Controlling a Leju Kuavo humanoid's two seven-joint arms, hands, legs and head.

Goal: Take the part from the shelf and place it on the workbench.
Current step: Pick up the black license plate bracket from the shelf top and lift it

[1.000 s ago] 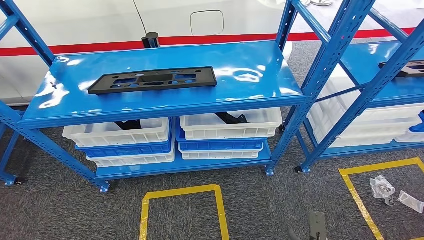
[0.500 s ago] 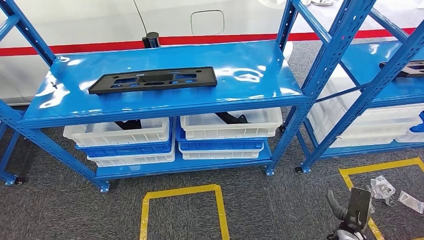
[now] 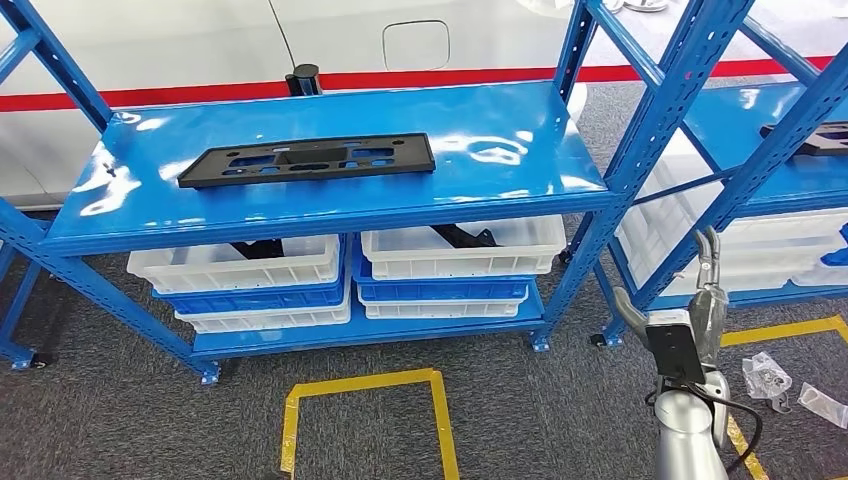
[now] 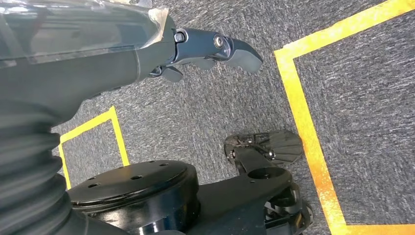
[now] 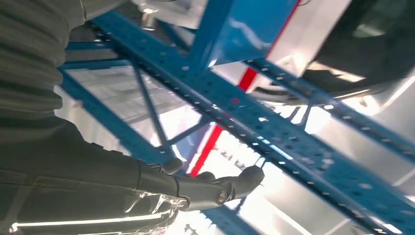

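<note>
On the shelf: black flat part point(image 3: 307, 160) lying along the blue top board of the shelf point(image 3: 330, 205), cut-outs facing up, nearer the left end, untouched by either hand.
Under the board: white bins point(image 3: 462, 247) and blue bins point(image 3: 440, 291) stacked in two side-by-side piles; dark pieces poking out of the upper white ones.
Right hand: raised at lower right point(image 3: 690, 310) in front of the shelf's right upright, fingers point(image 3: 709, 262) apart and pointing up, gripping nothing; well apart from the part.
Right wrist view: same hand point(image 5: 195, 188) stretched out empty against perforated blue rails.
Left hand: hanging low over grey carpet point(image 4: 195, 54), fingers extended, holding nothing.
Floor: grey carpet point(image 3: 130, 420) marked with yellow tape squares point(image 3: 365, 385), one before the shelf, another at right.
Inside the right square: small clear plastic bags point(image 3: 765, 375) lying on the carpet.
Far right: second blue rack point(image 3: 790, 150) with another dark part point(image 3: 815, 135) on its board, white bins below.
Behind: white vehicle side with a red stripe point(image 3: 200, 95).
</note>
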